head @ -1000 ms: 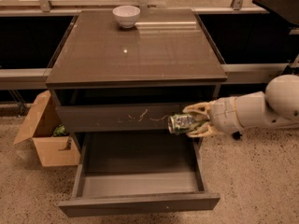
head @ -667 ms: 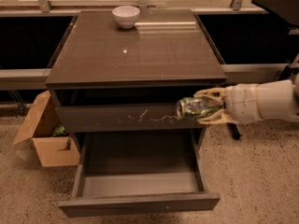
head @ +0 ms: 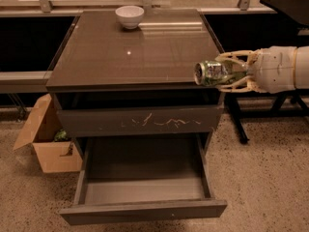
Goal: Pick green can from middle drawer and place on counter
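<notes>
My gripper reaches in from the right and is shut on the green can. The can lies on its side in the fingers, silvery end pointing left, held in the air at the right front edge of the counter. The middle drawer is pulled out below, and its inside shows only bare floor. Its plain front panel faces me at the bottom.
A white bowl stands at the counter's back edge. The drawer front with pale scratch marks is closed above the open drawer. An open cardboard box sits on the floor to the left. A dark table leg stands behind the arm at right.
My gripper has lifted the can up and to the right, from in front of the scratched drawer front to the level of the counter's right front edge.
</notes>
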You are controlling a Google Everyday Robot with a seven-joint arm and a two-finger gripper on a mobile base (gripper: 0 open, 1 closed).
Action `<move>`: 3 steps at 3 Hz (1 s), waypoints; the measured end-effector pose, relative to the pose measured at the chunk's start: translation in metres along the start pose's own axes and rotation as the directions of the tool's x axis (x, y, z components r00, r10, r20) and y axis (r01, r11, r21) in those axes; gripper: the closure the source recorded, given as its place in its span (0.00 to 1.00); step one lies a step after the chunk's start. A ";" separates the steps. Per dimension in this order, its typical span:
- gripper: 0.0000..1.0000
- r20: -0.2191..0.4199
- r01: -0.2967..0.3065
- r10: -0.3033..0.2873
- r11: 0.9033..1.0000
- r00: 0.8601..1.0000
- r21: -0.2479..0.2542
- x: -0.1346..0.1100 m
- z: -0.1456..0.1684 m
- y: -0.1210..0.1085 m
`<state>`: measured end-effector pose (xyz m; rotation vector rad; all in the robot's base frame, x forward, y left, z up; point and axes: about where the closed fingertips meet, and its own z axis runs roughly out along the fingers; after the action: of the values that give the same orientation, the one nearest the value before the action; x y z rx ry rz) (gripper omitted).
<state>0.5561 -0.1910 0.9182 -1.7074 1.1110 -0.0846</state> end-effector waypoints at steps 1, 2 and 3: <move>1.00 0.000 0.000 0.000 1.000 1.000 0.000 0.000 0.000 0.000; 1.00 0.061 -0.014 0.013 1.000 0.998 0.023 0.003 0.020 -0.018; 1.00 0.158 -0.058 0.053 0.998 0.986 0.024 0.017 0.064 -0.060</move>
<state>0.6373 -0.1557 0.9289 -1.6272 1.0341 0.0680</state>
